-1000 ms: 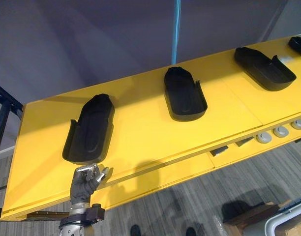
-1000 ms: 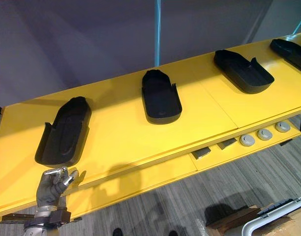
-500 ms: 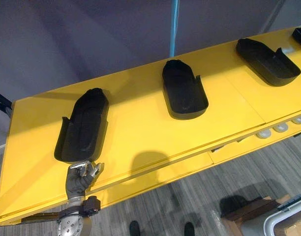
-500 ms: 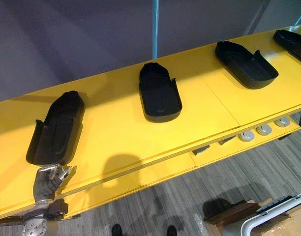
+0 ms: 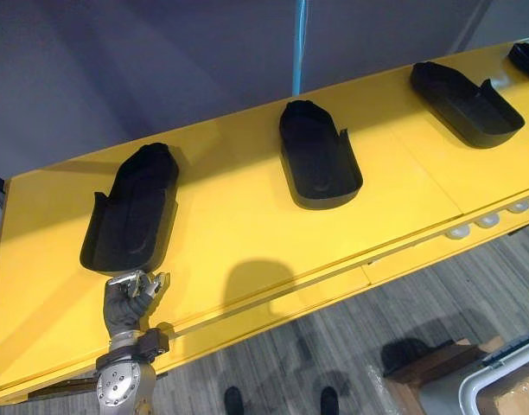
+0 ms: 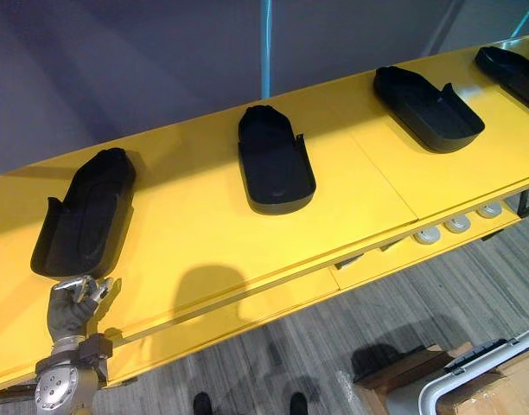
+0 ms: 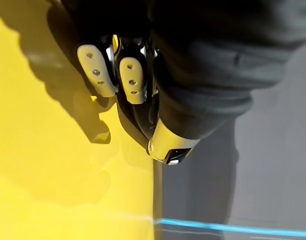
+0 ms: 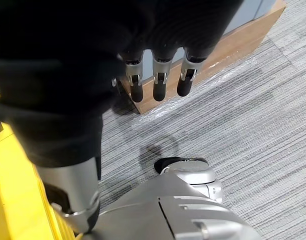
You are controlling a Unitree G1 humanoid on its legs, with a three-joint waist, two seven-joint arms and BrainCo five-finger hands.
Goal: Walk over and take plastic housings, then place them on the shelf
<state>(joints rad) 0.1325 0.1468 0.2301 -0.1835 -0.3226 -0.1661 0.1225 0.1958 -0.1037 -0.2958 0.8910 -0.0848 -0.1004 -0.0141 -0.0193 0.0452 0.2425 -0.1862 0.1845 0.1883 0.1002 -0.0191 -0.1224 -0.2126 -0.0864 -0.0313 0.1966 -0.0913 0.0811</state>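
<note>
No legible txt, labels or nos. anywhere I look. Black housings (image 5: 319,156) are plain, yellow table (image 5: 230,207) is plain. Nothing to report.

Head pair down on same table (image 5: 247,207); left wrist close past left hand (image 7: 130,80); right wrist toward floor (image 8: 253,115)

You're looking at matt black plastic housings (image 5: 318,156) on a smooth, softly shining yellow tabletop (image 5: 239,207) — the grey floor (image 5: 351,341) below is showing a rough, ribbed weave.
</note>
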